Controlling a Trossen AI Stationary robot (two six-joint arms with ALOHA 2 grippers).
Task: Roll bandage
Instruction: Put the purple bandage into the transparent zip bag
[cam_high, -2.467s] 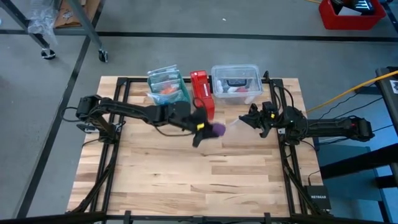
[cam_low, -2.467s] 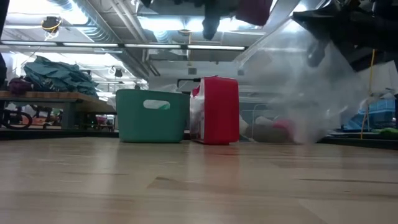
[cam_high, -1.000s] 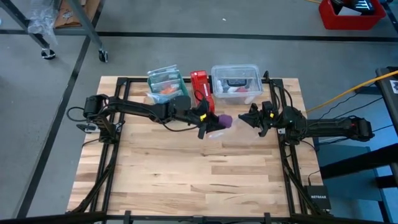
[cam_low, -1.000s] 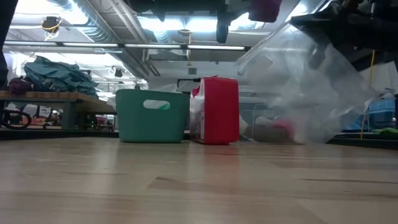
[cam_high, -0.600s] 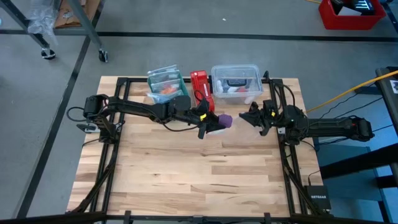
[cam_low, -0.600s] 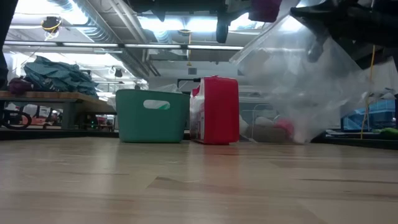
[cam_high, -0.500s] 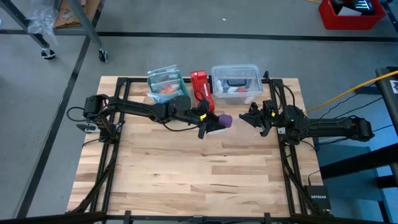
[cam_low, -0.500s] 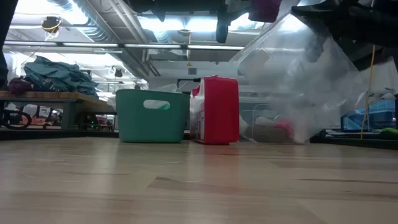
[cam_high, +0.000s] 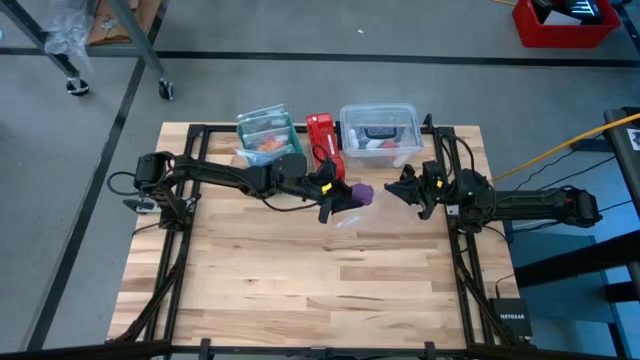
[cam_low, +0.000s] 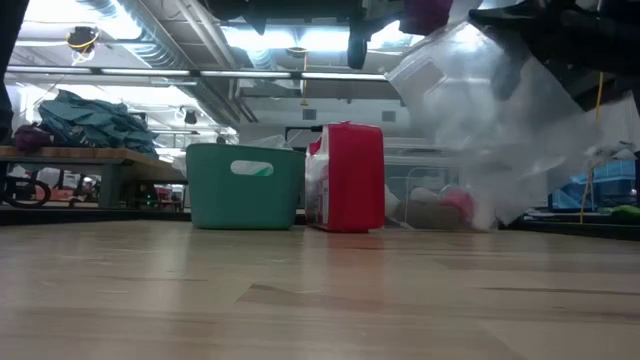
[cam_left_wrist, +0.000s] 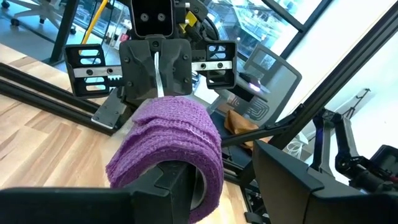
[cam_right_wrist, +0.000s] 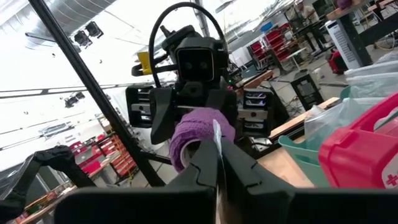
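Bandage (cam_high: 359, 194), a purple coiled roll, sits between the left fingers (cam_high: 347, 198), gripped, lifted off the surface (cam_high: 300, 290), near the red box (cam_high: 324, 140). Left arm reaches across toward centre. Right fingers (cam_high: 395, 191) face it just beside the roll, pinched shut on the edge of a clear plastic bag (cam_low: 500, 130) that hangs below them; right arm stretched in low.

Purple coiled bandage (cam_high: 359, 194), held aloft
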